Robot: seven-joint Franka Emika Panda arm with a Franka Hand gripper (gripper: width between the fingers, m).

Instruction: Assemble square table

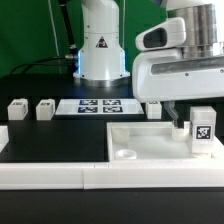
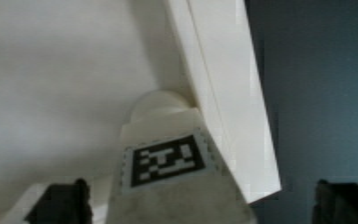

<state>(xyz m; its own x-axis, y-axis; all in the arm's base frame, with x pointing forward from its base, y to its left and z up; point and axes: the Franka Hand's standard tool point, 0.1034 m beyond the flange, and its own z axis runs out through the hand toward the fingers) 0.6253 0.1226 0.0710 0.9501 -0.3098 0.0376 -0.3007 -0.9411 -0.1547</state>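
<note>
The white square tabletop (image 1: 140, 140) lies flat at the exterior view's right, with a round socket showing near its front corner. One white tagged leg (image 1: 203, 131) stands upright on its front right corner. My gripper (image 1: 188, 118) hangs right over that leg, jaws open. In the wrist view the leg (image 2: 167, 160) stands between my two dark fingers (image 2: 60, 203), with a gap on one side, and the tabletop (image 2: 69, 80) lies beyond it. Three more legs lie on the black table: two on the left (image 1: 17, 110) (image 1: 45, 109) and one behind the tabletop (image 1: 153, 108).
The marker board (image 1: 100, 106) lies in front of the robot base (image 1: 100, 45). The long white bar fence (image 1: 50, 172) runs along the front edge and meets the tabletop's front side.
</note>
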